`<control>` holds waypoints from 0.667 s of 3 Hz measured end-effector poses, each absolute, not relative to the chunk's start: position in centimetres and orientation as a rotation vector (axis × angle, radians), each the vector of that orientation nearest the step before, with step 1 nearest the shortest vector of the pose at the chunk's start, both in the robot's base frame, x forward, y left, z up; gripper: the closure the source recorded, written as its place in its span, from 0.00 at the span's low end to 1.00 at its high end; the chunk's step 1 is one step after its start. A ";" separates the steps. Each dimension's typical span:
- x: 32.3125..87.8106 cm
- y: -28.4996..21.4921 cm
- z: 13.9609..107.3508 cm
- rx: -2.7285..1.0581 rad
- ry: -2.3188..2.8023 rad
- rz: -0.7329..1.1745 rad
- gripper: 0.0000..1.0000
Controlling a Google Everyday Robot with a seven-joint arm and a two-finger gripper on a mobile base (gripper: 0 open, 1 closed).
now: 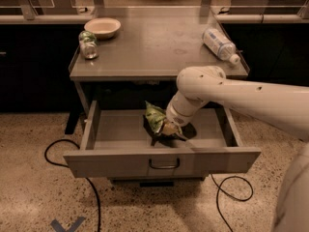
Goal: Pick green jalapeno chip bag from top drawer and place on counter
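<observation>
Gripper (170, 128) low inside open top drawer (164, 163), closed on right edge of green jalapeno chip bag (154, 119). Bag tipped upright, likely for lift-out. Counter (154, 52) above is target.

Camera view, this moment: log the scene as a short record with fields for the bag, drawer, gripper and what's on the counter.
bag: green jalapeno chip bag, crumpled, inside the drawer near its middle
drawer: top drawer, pulled open
gripper: gripper, down in the drawer, against the bag's right side
counter: counter carries a bowl and green-topped can back left, plastic bottle lying at right
task state: bag not yet on counter
</observation>
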State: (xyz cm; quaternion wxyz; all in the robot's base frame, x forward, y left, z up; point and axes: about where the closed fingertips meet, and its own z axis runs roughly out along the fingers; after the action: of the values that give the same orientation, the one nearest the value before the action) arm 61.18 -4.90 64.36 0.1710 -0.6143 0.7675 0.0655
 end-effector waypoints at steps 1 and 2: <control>60.3 -4.4 69.6 -1.808 2.125 0.043 1.00; 59.5 -4.3 76.9 -1.826 2.045 -0.128 1.00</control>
State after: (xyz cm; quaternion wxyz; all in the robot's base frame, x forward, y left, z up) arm 59.51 -4.27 76.86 0.1971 -0.6521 0.7306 -0.0457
